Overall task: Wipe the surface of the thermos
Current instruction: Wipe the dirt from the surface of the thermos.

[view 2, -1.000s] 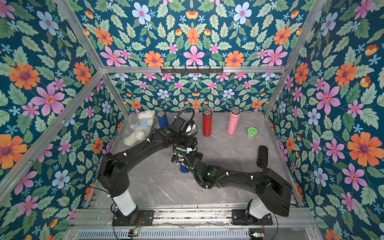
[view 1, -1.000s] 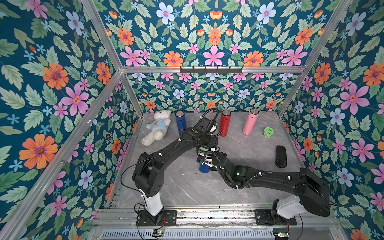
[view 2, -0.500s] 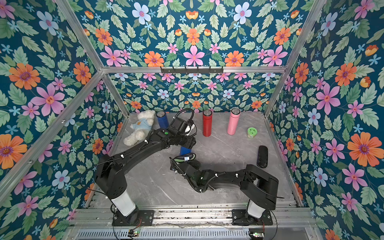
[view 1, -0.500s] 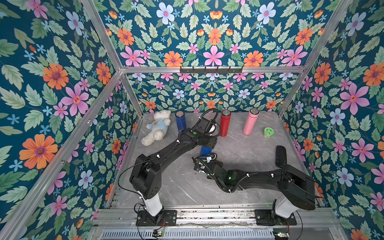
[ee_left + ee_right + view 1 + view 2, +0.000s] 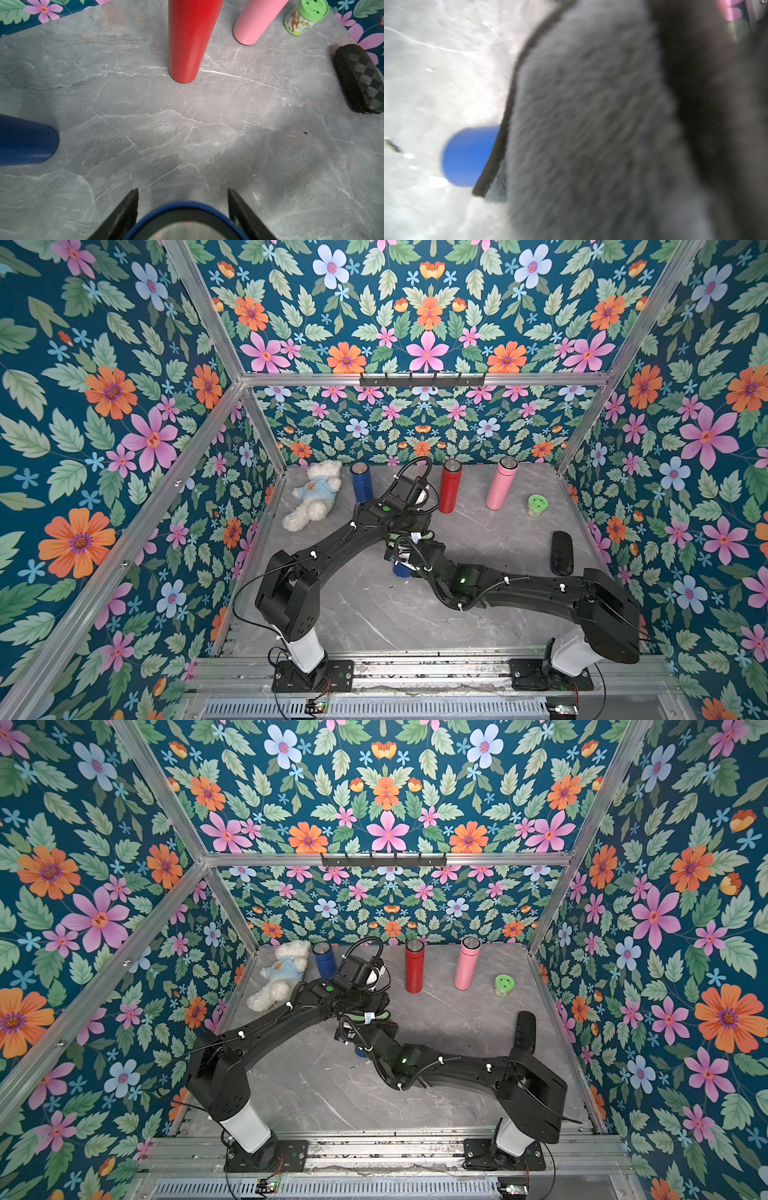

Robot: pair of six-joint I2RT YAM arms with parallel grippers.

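Note:
A blue thermos [image 5: 401, 569] is held tilted in the air over mid-table in both top views, mostly hidden under the two arms. My left gripper [image 5: 182, 190] comes down over its top, and its black fingers [image 5: 124, 212] clasp the thermos's blue rim [image 5: 187, 204] from both sides. My right gripper [image 5: 399, 548] is shut on a grey cloth [image 5: 591, 124] and sits against the thermos's side, below the left gripper. The cloth fills the right wrist view, hiding the jaws. Only the thermos's lower body [image 5: 467, 155] shows beside it.
Along the back stand another blue thermos [image 5: 360, 486], a red one [image 5: 451, 489] and a pink one [image 5: 500, 485]. A green-lidded jar [image 5: 537, 505] and a black case [image 5: 561, 552] lie at the right, a teddy bear [image 5: 311, 499] at the back left.
Half a second ago the right gripper with the cloth was lower and nearer the front, leaving more of the thermos bare. It has since come back up alongside it. The left arm has moved only slightly.

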